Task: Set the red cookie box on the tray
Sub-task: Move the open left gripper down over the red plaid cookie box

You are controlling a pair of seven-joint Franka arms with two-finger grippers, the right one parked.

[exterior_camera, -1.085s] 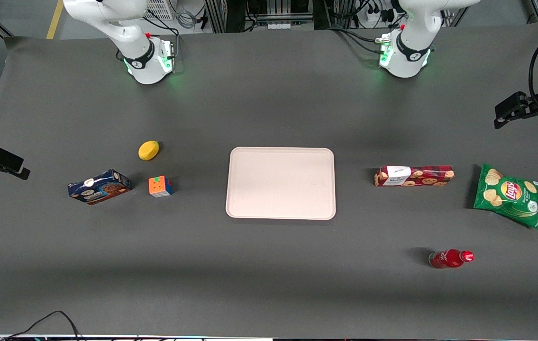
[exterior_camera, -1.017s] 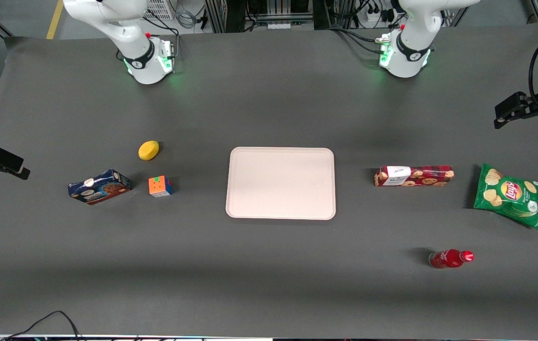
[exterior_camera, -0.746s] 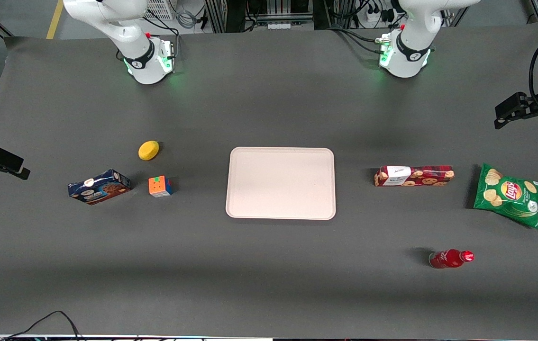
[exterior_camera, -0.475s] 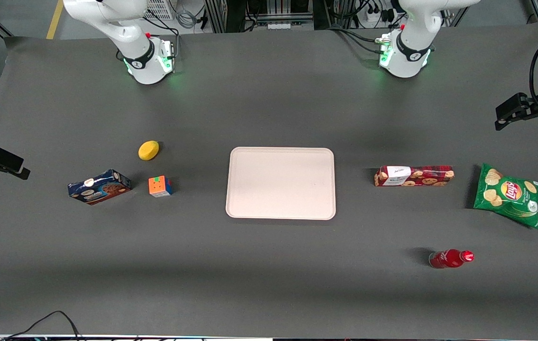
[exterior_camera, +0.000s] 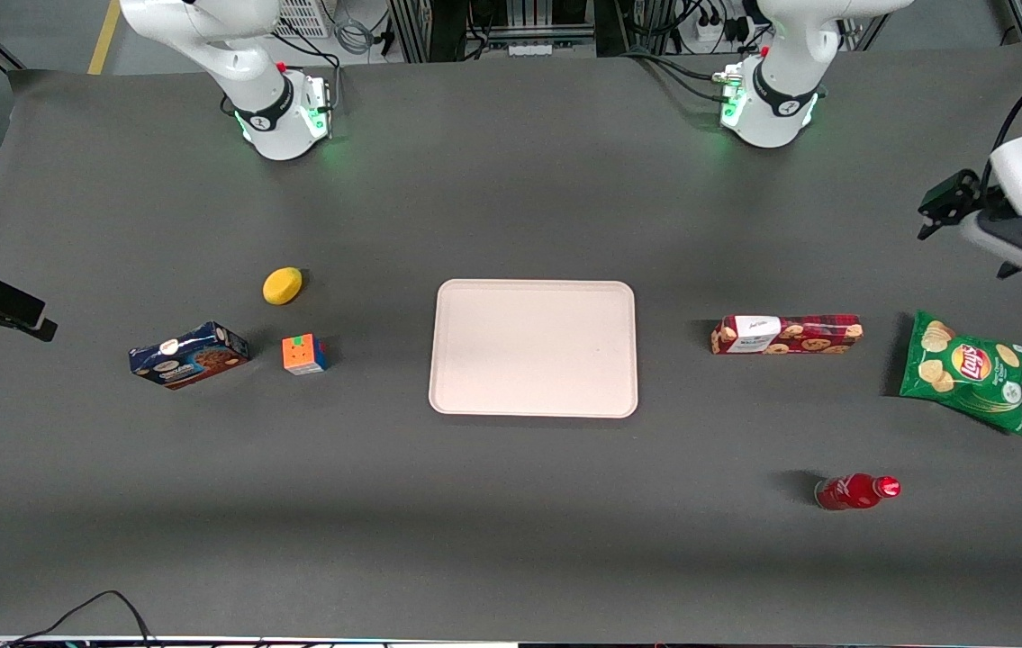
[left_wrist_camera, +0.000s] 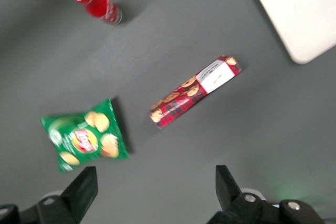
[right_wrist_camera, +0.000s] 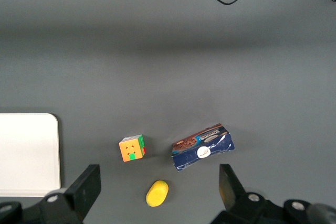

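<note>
Front view shows the red cookie box [exterior_camera: 786,334] lying flat on the dark tabletop [exterior_camera: 511,504], well apart from the tray [exterior_camera: 533,348] and at about 3 o'clock from it, toward the working arm's end. The tray sits mid-table with nothing on it. A green chip bag [exterior_camera: 965,371] lies at 3 o'clock from the box, and a red bottle [exterior_camera: 856,491] lies on its side at roughly 5 o'clock from the box, nearer the front camera. Toward the parked arm's end are a blue cookie box [exterior_camera: 188,355], a puzzle cube [exterior_camera: 303,354] beside it, and a yellow lemon [exterior_camera: 282,285] at about 11 o'clock from the cube.

The claw [exterior_camera: 943,205] hangs above the tabletop at the working arm's end, at about 2 o'clock from the red cookie box and well apart from it. In the left wrist view the claw [left_wrist_camera: 156,190] has its fingers spread wide with nothing between them, and the red cookie box [left_wrist_camera: 195,92], chip bag [left_wrist_camera: 84,141], bottle [left_wrist_camera: 96,3] and a corner of the tray [left_wrist_camera: 299,9] lie on the tabletop below.
</note>
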